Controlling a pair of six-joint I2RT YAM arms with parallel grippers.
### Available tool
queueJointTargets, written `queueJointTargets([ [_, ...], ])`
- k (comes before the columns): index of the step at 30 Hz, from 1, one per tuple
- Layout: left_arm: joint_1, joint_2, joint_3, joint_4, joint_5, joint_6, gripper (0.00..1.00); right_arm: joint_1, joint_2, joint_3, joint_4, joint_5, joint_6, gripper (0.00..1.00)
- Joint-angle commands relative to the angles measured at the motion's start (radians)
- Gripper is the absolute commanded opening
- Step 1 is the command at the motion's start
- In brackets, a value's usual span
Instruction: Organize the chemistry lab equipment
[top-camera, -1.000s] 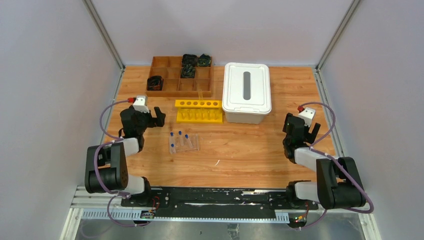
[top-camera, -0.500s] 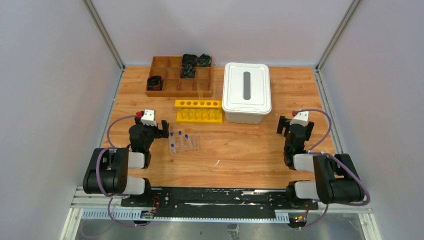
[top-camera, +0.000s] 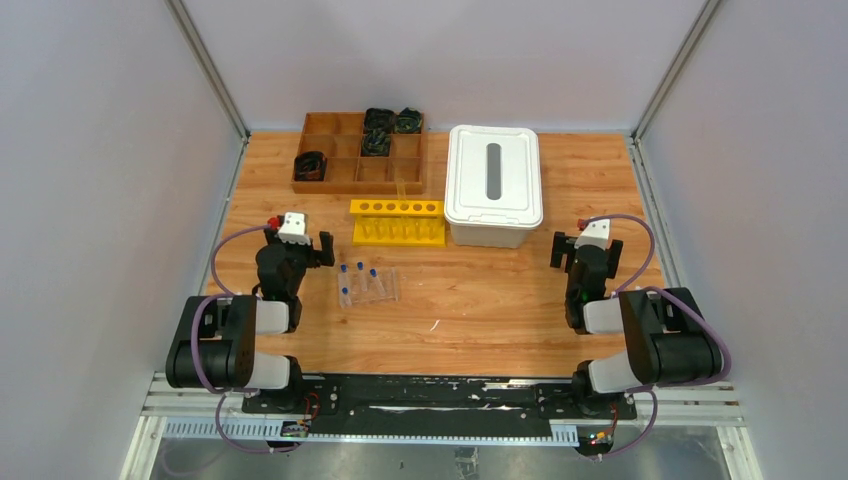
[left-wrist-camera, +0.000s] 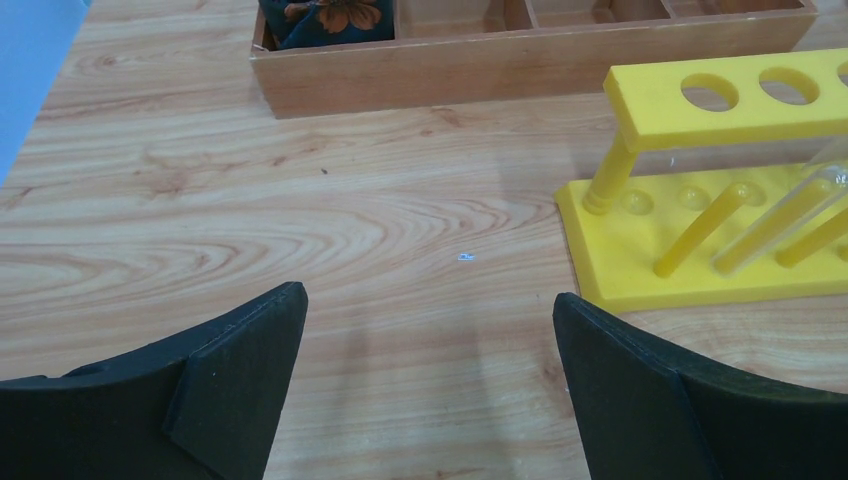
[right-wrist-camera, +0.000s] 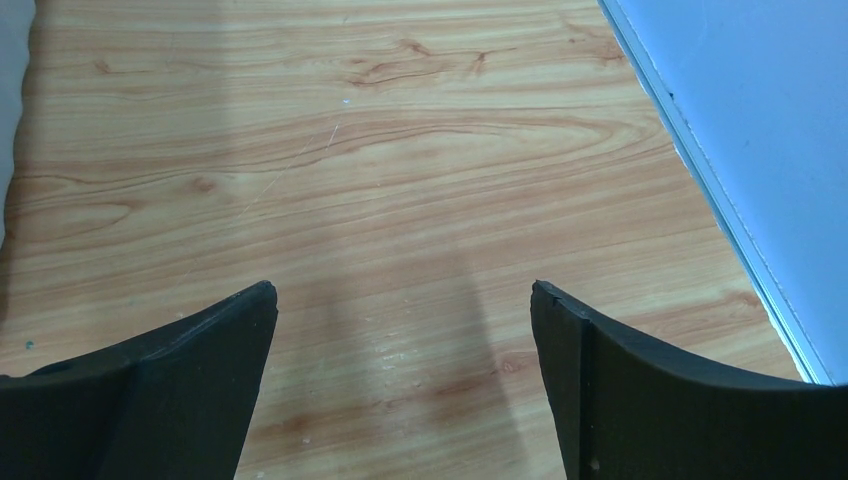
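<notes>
Wooden worktop (top-camera: 500, 300) carries everything you are working with; the small blue-capped tubes (top-camera: 362, 280) lie together left of centre, just in front of the yellow rack (top-camera: 397, 222). In the left wrist view one clear glass tube (left-wrist-camera: 795, 212) leans in that rack; behind the rack sits the brown divided tray (top-camera: 350, 186), and a white lidded box (top-camera: 470, 190) stands to its right. Your left fingers (left-wrist-camera: 240, 370) are spread wide and grasp nothing, low over bare wood near the tubes and apart from them; your right fingers (right-wrist-camera: 200, 350) are likewise spread and empty, near the right edge, well apart from the tubes.
</notes>
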Motion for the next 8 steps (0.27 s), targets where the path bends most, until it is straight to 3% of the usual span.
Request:
queueJointTargets([
  [1,-0.006,0.0,0.009,0.051,-0.023,0.012,1.0,0.001,-0.009,0.015,0.011,0.006,-0.01,1.0],
  [8,-0.006,0.001,0.013,0.044,-0.024,0.014,1.0,0.001,-0.009,0.014,0.01,0.006,-0.01,1.0],
])
